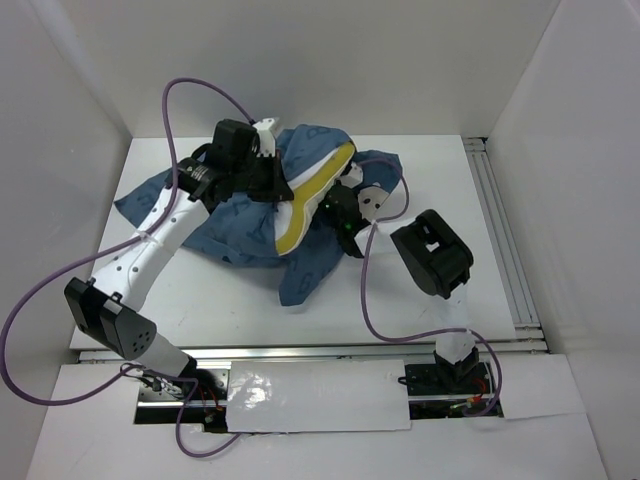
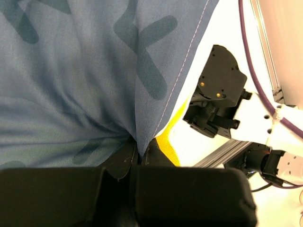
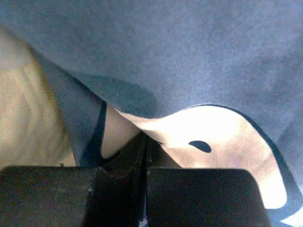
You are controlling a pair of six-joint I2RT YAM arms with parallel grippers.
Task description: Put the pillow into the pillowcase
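At the middle of the table (image 1: 250, 300), the pillowcase (image 1: 155, 200) lies rumpled, and the pillow (image 1: 318, 180) rises out of it at a slant, its yellow band (image 1: 300, 225) facing the arms. Only the pillow's near edge and one white face show; the rest is under blue cloth, and how far in it sits cannot be judged.

From above, the left gripper (image 1: 272, 185) is mostly lost behind its own wrist at the pillow's left side. Its wrist view fills with blue fabric. There the left gripper (image 2: 138, 153) has its fingers pressed together on the stitched hem of the pillowcase (image 2: 71, 85), with a sliver of yellow band (image 2: 168, 146) just beside them. The right arm (image 2: 222, 90) shows beyond, cut off by the frame edge.

The right gripper (image 1: 345, 215) sits at the pillow's right side, low against the cloth. In its dim, soft wrist view, the right gripper (image 3: 144, 151) is pinched shut on a fold of pillowcase (image 3: 189, 56) bearing a pale printed patch with a dark outline. The print is too close to read. A blurred, creamy stretch of pillow (image 3: 23, 118) fills the left edge.
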